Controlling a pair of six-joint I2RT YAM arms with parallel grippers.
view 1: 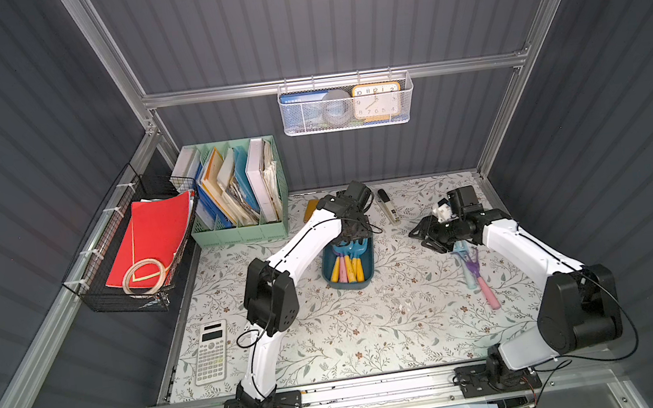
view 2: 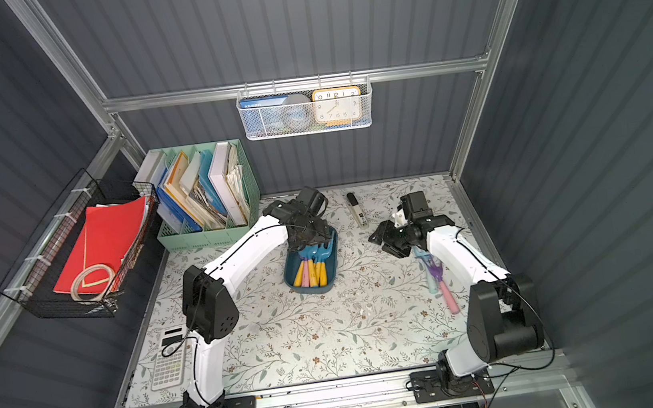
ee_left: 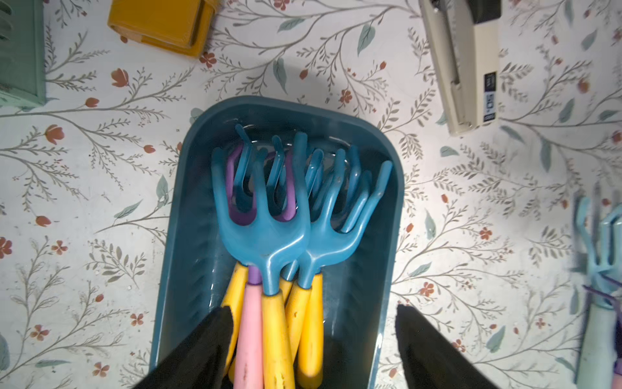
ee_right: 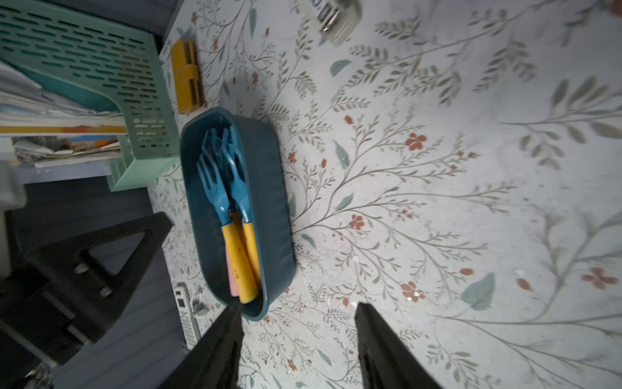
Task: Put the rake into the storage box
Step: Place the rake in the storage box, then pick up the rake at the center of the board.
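Note:
The storage box (view 1: 351, 287), a shallow dark teal tray, lies mid-table and holds several rakes (ee_left: 266, 235) with blue heads and yellow handles, plus a purple one with a pink handle. My left gripper (ee_left: 313, 307) hovers open over the handles, neither finger inside the box. A pale blue rake (view 1: 466, 268) and a purple rake with a pink handle (view 1: 487, 293) lie crossed on the mat under my right arm. My right gripper (view 1: 420, 236) stands open and empty just beyond them, right of the box (ee_right: 272, 208).
A mint file organizer (view 1: 237, 190) stands at the back left, with a yellow item (view 1: 310, 209) and a stapler (view 1: 387, 205) behind the box. A calculator (view 1: 210, 352) lies front left. A black wire basket (view 1: 133, 252) and a white mesh basket (view 1: 343, 104) hang on the walls.

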